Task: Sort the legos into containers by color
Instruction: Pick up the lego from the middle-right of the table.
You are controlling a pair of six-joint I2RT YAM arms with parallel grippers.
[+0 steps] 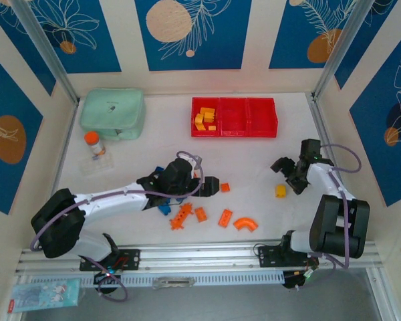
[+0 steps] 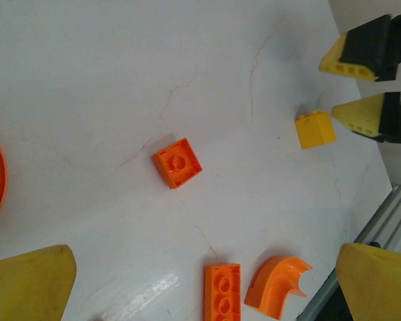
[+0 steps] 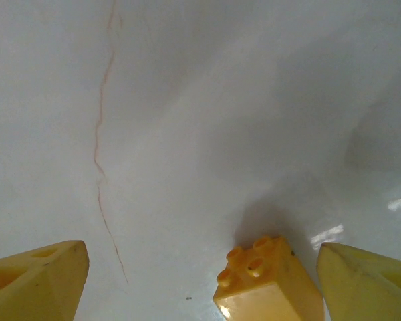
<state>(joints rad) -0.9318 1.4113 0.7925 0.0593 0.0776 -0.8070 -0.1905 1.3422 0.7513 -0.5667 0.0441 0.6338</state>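
Containers: three joined red plastic bins (image 1: 262,117), desk's (image 1: 254,160) far edge.
Loose legos: I count one yellow plastic brick (image 3: 267,284), five orange.
Axis: long studded orange piece (image 1: 181,216) lies diagonal to the near edge.
Right gripper (image 3: 200,261): wide, yellow brick beside one fingertip, ungripped.
Left gripper (image 2: 206,254): wide, empty.

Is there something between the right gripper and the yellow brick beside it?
Nothing visible. Only bare table lies between the open right gripper and the yellow brick, which sits close to one finger.
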